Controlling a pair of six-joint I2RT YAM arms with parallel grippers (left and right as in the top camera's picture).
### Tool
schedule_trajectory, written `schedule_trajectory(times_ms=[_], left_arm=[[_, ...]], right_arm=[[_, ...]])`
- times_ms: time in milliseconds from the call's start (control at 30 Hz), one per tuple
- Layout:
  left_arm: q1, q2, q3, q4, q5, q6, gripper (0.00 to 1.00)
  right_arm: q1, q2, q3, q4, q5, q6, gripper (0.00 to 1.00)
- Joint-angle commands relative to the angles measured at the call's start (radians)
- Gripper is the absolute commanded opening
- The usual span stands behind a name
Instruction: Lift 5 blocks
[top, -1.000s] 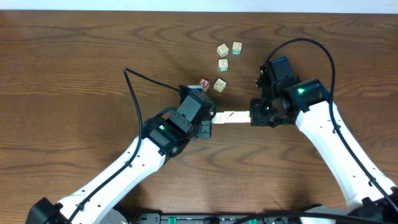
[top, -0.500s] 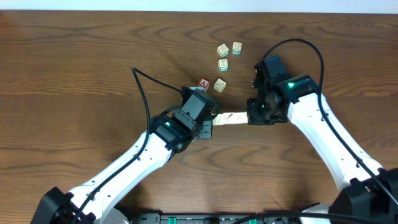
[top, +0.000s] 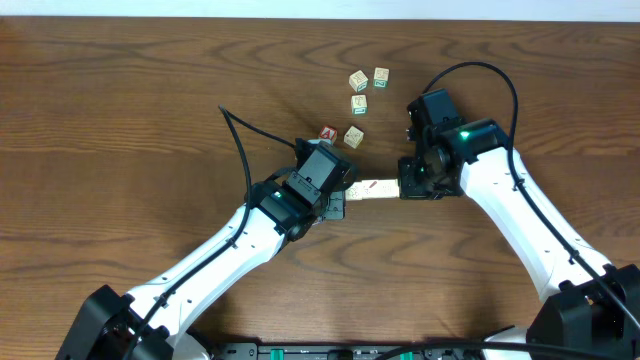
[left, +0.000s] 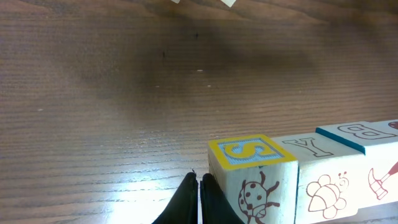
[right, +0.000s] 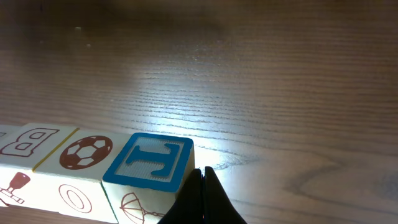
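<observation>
Five pale blocks lie end to end in one short row at the table's middle. My left gripper is shut, its tips pressed against the row's left end. My right gripper is shut against the right end. In the left wrist view the shut gripper touches the yellow-framed "S" block, followed by the "Y" block and the "B" block. In the right wrist view the shut gripper touches the blue "T" block, beside the soccer-ball block. Whether the row is off the wood I cannot tell.
A cube with a red "A" and a pale cube sit just behind the left gripper. Three more pale cubes lie further back. Black cables arc over both arms.
Both arms have shifted slightly, the left wrist moving right and back, the right wrist moving left. The row stays squeezed between the two shut grippers.
</observation>
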Motion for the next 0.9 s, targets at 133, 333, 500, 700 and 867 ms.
schedule_trajectory(times_ms=[133,333,500,700,867], left_arm=[[-0.062,0.001,0.083,0.078,0.256,0.006,0.07],[-0.062,0.001,0.064,0.095,0.254,0.002,0.07],[-0.062,0.001,0.046,0.113,0.254,-0.006,0.07],[-0.062,0.003,0.036,0.122,0.254,-0.013,0.07],[-0.062,0.004,0.035,0.121,0.254,-0.013,0.07]], right_arm=[[0.079,0.009,-0.006,0.093,-0.391,0.037,0.01],[0.077,0.009,-0.054,0.141,-0.415,0.040,0.01],[0.077,0.009,-0.068,0.161,-0.415,0.040,0.01],[0.077,0.028,-0.069,0.171,-0.415,0.040,0.01],[0.077,0.071,-0.069,0.196,-0.500,0.039,0.01]])
